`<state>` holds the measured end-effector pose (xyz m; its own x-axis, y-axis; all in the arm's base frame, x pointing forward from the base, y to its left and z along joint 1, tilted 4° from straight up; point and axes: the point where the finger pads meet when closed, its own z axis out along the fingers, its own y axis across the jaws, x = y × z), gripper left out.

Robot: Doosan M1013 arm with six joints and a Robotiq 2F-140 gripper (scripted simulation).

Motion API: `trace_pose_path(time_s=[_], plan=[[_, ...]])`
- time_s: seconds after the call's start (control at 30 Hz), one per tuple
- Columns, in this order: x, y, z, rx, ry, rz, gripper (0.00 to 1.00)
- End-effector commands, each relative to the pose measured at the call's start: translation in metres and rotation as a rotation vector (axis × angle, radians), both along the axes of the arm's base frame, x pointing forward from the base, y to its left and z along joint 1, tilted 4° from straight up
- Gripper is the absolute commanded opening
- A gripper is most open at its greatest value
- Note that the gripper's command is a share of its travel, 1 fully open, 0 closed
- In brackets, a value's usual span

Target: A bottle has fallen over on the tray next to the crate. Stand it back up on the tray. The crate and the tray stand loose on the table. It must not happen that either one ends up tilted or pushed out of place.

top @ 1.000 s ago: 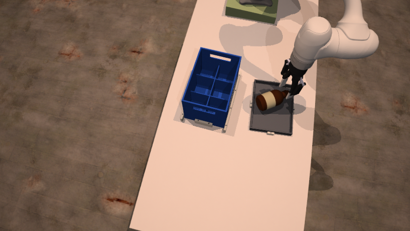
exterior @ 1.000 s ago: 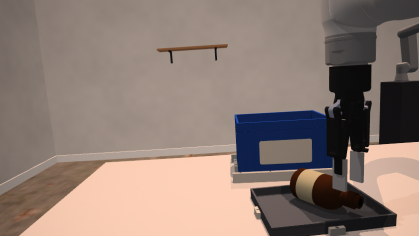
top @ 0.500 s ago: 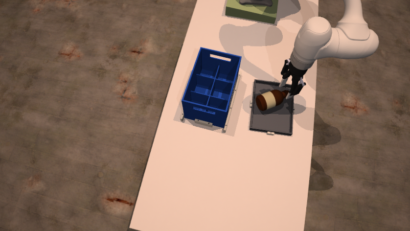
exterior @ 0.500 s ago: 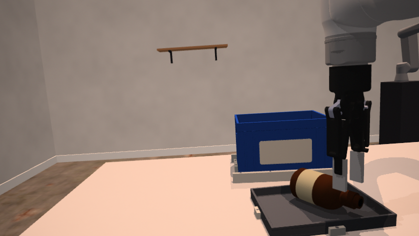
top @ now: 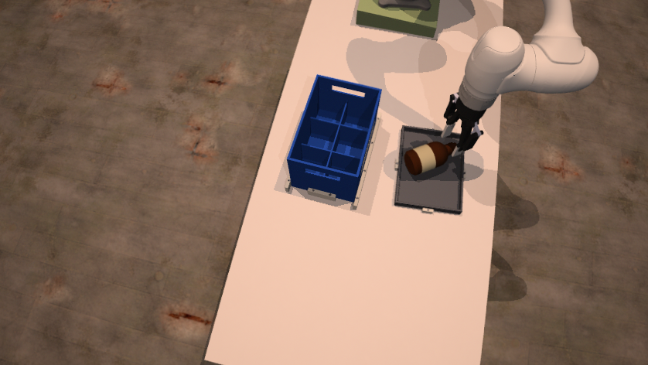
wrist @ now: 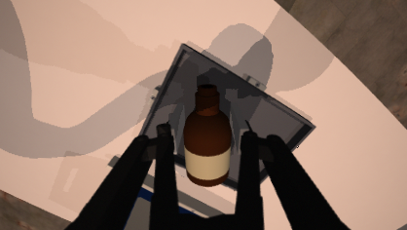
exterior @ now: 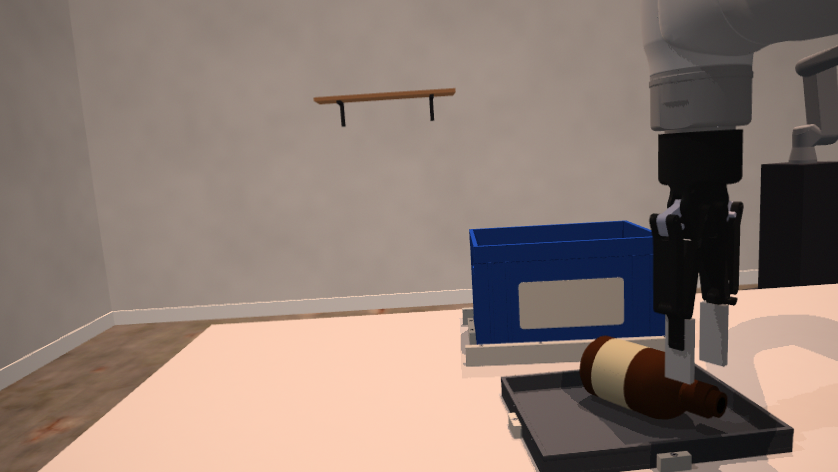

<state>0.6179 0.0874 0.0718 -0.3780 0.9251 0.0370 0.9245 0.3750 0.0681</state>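
Note:
A brown bottle [top: 426,158] with a cream label lies on its side on the dark grey tray [top: 429,174], its neck pointing toward the tray's right far corner. My gripper [top: 455,144] hangs straight down over the bottle's shoulder and neck end. In the side view the bottle [exterior: 645,378] lies flat on the tray [exterior: 639,422], and my gripper [exterior: 697,357] has one finger on each side of its shoulder. In the wrist view the bottle [wrist: 206,141] sits between the fingers of my gripper [wrist: 206,112] with a gap on both sides. The gripper is partly open and holds nothing.
The blue divided crate [top: 335,138] stands just left of the tray, on a light base frame; it also shows behind the tray in the side view [exterior: 562,281]. A green block [top: 399,15] sits at the table's far end. The table's right edge runs close beside the tray.

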Motion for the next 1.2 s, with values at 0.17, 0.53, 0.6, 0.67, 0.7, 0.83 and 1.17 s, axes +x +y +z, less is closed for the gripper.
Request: trace_pose_path(time_s=[0.17, 0.53, 0.6, 0.67, 0.7, 0.83, 1.17], plan=[[0.000, 0.000, -0.002, 0.000, 0.000, 0.000, 0.44], [0.000, 0.001, -0.010, 0.000, 0.000, 0.000, 0.44], [0.001, 0.001, -0.012, 0.000, 0.000, 0.000, 0.44], [0.001, 0.001, -0.014, 0.000, 0.000, 0.000, 0.44], [0.001, 0.001, -0.016, 0.000, 0.000, 0.000, 0.44], [0.001, 0.001, -0.021, 0.000, 0.000, 0.000, 0.44], [0.001, 0.002, -0.030, 0.000, 0.000, 0.000, 0.44]])
